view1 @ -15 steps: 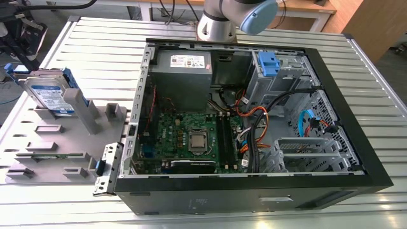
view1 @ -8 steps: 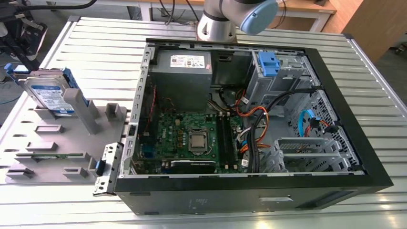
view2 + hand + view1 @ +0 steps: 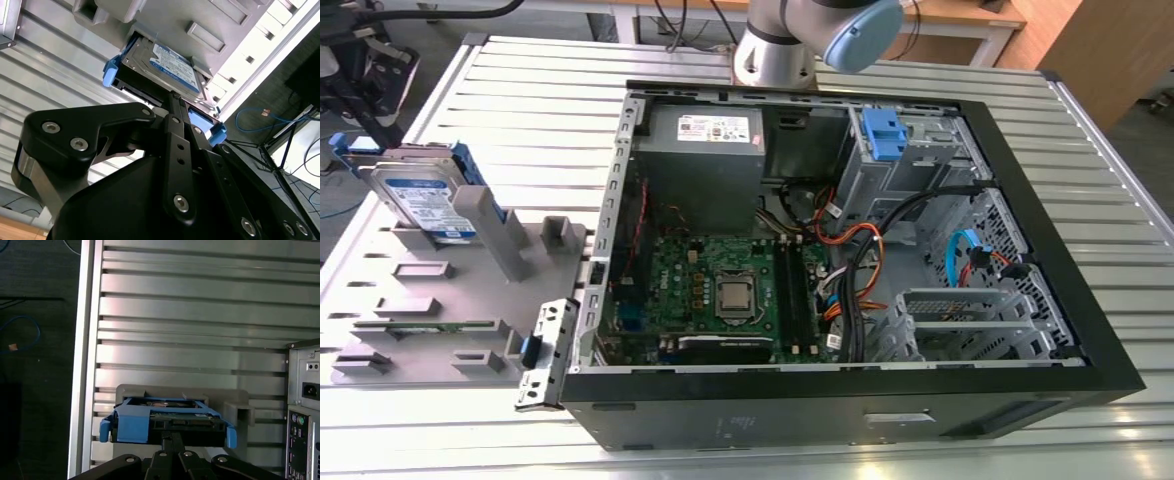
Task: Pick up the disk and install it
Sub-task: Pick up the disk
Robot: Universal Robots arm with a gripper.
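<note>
Disk (image 3: 167,422) stands on edge in a grey holder (image 3: 235,407), long axis crosswise to the claw (image 3: 172,436), which is pressed together, empty, at its near edge's middle.

arm (image 3: 771,55): silver tube, pale blue joint cap (image 3: 861,35) | jaws: black linkage, silver screws (image 3: 181,201)

It looked like a robotics lab or workshop: a robot arm (image 3: 781,50) stood at a ribbed metal table (image 3: 1107,170) that carried an opened computer case (image 3: 761,425) and a grey parts rack (image 3: 414,335), with loose cables (image 3: 35,330) trailing over the dark floor (image 3: 35,405).
</note>
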